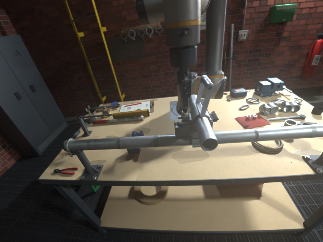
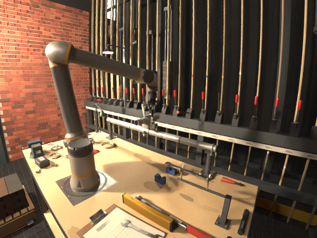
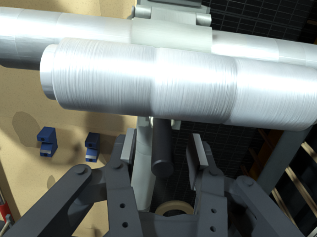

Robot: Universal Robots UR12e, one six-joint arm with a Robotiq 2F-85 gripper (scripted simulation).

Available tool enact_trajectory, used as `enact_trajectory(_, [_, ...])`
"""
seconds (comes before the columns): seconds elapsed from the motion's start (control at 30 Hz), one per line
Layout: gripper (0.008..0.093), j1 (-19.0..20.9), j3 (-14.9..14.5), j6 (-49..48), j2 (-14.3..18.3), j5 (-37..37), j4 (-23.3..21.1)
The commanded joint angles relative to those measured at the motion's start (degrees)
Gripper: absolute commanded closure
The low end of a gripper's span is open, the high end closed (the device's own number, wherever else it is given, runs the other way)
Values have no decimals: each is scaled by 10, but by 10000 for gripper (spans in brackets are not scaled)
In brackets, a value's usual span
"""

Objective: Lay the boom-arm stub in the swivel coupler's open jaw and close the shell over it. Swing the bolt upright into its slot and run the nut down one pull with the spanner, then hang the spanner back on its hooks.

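The boom-arm stub (image 1: 202, 122) (image 3: 179, 86), a short grey tube, lies across the long rail (image 1: 156, 140) in the swivel coupler (image 1: 189, 129) (image 2: 148, 122). The coupler's shell (image 1: 204, 91) is closed over it. My gripper (image 1: 184, 110) (image 3: 160, 153) hangs straight down at the stub's far side; it is open and holds nothing. In the wrist camera a dark bolt (image 3: 161, 150) stands between my fingers, below the stub. The spanner (image 2: 184, 170) rests on its hook stand on the bench.
A brick wall with a yellow ladder (image 1: 91, 52) stands behind the bench. Two blue V-blocks (image 2: 160, 178) (image 2: 171, 170), a yellow level (image 2: 149, 211), a clipboard (image 1: 134, 107) and red pliers (image 1: 65, 170) lie on the left; spare couplers (image 1: 276, 107), a red cloth (image 1: 251, 120) and a vice (image 1: 268, 87) on the right.
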Motion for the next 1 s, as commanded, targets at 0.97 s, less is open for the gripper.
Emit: enact_trajectory(0.97, [534,0,-64,0,-14,0,77])
